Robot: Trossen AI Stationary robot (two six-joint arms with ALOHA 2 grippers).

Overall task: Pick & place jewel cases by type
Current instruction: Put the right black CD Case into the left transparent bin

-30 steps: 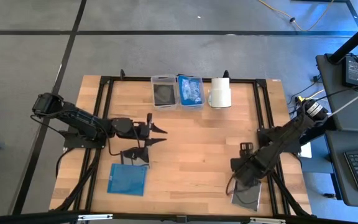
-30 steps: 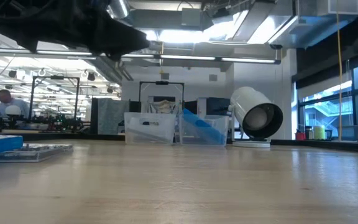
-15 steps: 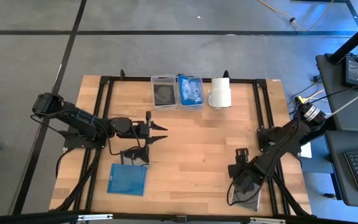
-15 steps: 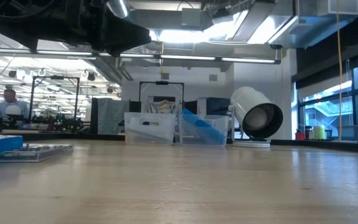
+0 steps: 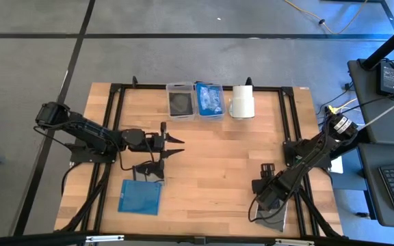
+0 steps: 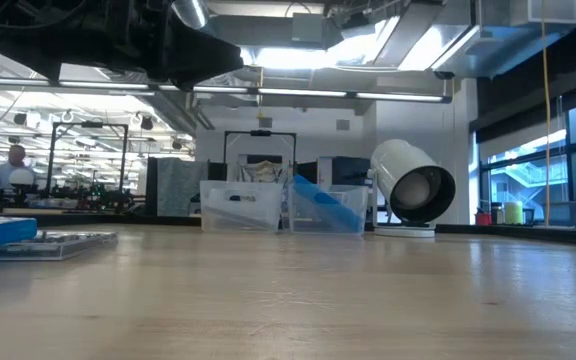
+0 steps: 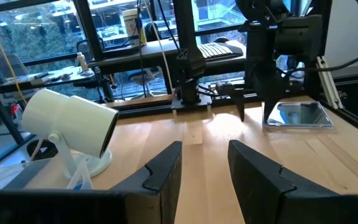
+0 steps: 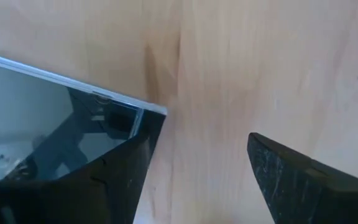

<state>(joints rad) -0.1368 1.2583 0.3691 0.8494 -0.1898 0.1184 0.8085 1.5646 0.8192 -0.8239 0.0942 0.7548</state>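
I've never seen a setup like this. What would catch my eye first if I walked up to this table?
Probably the two dark arms: the right gripper hangs open, low over a grey jewel case at the table's near right corner, while the left gripper waits open mid-table. Next, a blue jewel case lying flat near the left front, and along the far edge two clear bins beside a white cylinder on a stand.

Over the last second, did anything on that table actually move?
The right gripper moved down, over the grey case, fingers open, not gripping it. The left gripper, blue case and bins stayed put.
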